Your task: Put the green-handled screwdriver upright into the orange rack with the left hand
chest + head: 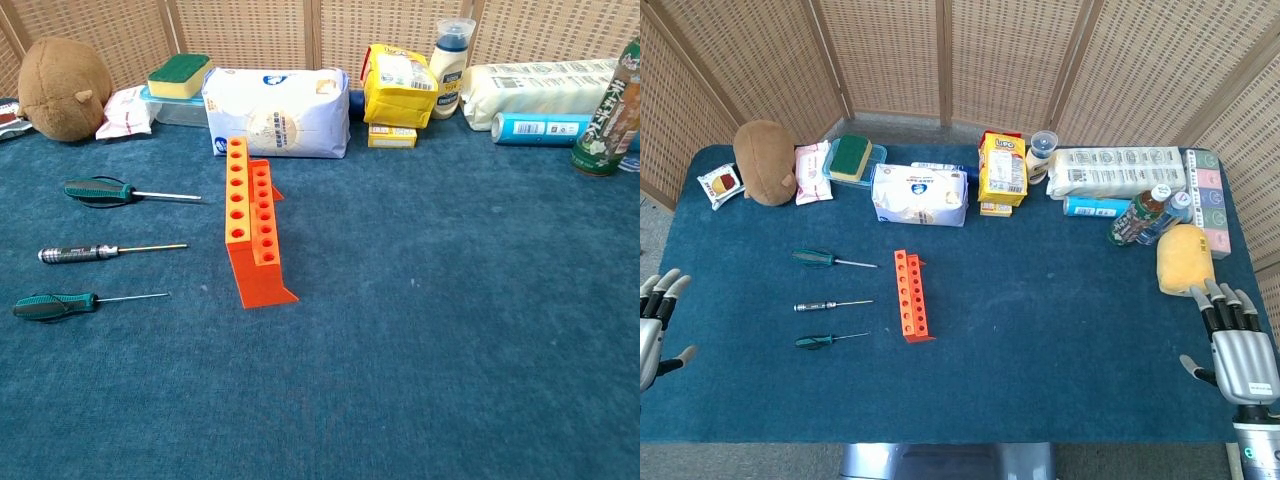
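Observation:
Two green-handled screwdrivers lie flat on the blue table: a larger one (pixel 820 259) (pixel 103 190) farther back and a thinner one (pixel 818 341) (pixel 55 303) nearer the front. Between them lies a silver-handled screwdriver (pixel 818 306) (pixel 78 253). The orange rack (pixel 910 295) (pixel 251 218) with two rows of holes stands just right of their tips. My left hand (pixel 652 325) hovers open at the table's left edge, well left of the screwdrivers and holding nothing. My right hand (pixel 1240 345) is open at the far right edge. Neither hand shows in the chest view.
Along the back stand a brown plush (pixel 765 162), a sponge on a clear box (pixel 852 158), a white bag (pixel 920 194), a yellow box (pixel 1002 170), a white roll pack (pixel 1118 171), bottles (pixel 1140 217) and a yellow sponge (pixel 1184 258).

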Robot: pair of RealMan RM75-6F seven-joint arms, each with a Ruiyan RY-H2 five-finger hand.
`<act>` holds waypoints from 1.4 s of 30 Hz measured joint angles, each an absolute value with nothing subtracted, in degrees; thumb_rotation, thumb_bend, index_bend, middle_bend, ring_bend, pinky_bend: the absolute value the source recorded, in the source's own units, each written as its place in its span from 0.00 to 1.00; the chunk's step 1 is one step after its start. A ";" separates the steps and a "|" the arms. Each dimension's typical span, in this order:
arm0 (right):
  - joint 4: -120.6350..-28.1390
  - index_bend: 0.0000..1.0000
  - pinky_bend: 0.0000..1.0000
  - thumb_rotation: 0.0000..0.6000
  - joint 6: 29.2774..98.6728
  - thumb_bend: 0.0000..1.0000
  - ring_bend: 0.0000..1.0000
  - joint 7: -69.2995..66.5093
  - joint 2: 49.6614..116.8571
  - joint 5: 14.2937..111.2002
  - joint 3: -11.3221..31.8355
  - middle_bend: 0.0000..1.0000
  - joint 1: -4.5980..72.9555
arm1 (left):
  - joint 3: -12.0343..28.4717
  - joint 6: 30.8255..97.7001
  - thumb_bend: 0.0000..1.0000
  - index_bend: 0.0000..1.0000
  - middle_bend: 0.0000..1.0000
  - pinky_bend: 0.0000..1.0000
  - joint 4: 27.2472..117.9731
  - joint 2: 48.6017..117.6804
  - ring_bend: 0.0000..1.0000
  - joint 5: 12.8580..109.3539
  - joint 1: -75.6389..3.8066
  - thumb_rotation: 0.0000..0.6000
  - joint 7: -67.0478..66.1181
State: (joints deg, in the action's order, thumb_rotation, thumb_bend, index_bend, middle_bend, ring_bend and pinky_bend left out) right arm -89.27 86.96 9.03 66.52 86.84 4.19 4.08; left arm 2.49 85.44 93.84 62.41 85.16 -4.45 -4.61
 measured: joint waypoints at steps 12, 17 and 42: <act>-89.80 0.07 0.00 1.00 86.86 0.02 0.03 8.10 66.24 87.10 3.93 0.03 4.05 | 2.64 84.96 0.13 0.41 1.00 0.96 90.69 66.11 0.97 86.93 -5.86 1.00 -4.81; -90.26 0.07 0.00 1.00 86.91 0.02 0.03 7.05 65.69 87.63 3.64 0.03 3.96 | 2.69 80.97 0.15 0.43 1.00 0.96 91.65 67.89 0.98 85.19 -7.48 1.00 -8.70; -91.31 0.07 0.00 1.00 85.70 0.02 0.03 2.96 63.77 88.68 2.67 0.03 4.16 | 5.47 74.32 0.14 0.46 1.00 0.96 109.14 83.80 0.98 55.19 -18.05 1.00 -46.88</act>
State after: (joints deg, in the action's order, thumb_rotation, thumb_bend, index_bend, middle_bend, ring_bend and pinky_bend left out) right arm -91.31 85.70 2.96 63.77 88.68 2.67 4.16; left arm 5.47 74.32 109.14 83.80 55.19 -18.05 -46.88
